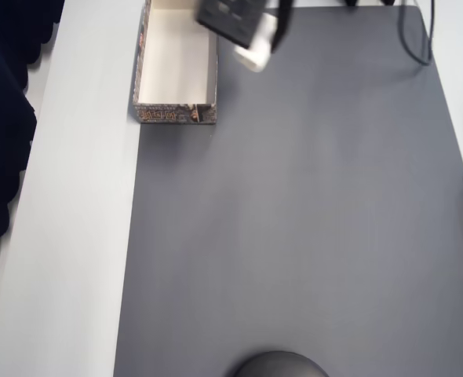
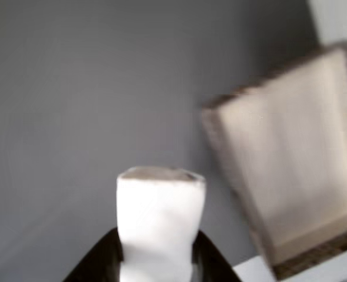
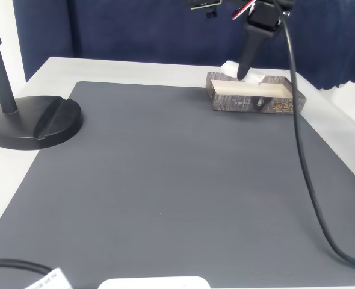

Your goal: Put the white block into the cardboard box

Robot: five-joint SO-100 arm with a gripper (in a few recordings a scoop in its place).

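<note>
The white block (image 2: 160, 220) stands upright between my dark fingers (image 2: 100, 261), which are shut on its lower part. From overhead, the white block (image 1: 252, 54) hangs in my gripper (image 1: 260, 43) just right of the cardboard box's (image 1: 176, 115) right wall, over the grey mat. The box is a shallow tray with cream inner faces and stone-patterned outer walls. In the fixed view my gripper (image 3: 242, 73) holds the block (image 3: 230, 68) above the left end of the box (image 3: 237, 103). The wrist view has the box (image 2: 291, 158) blurred at the right.
The grey mat (image 1: 294, 236) covers most of the white table (image 1: 74, 236). A black round stand base (image 3: 33, 120) sits at the mat's left edge in the fixed view. A black cable (image 3: 304, 168) hangs down across the mat's right side.
</note>
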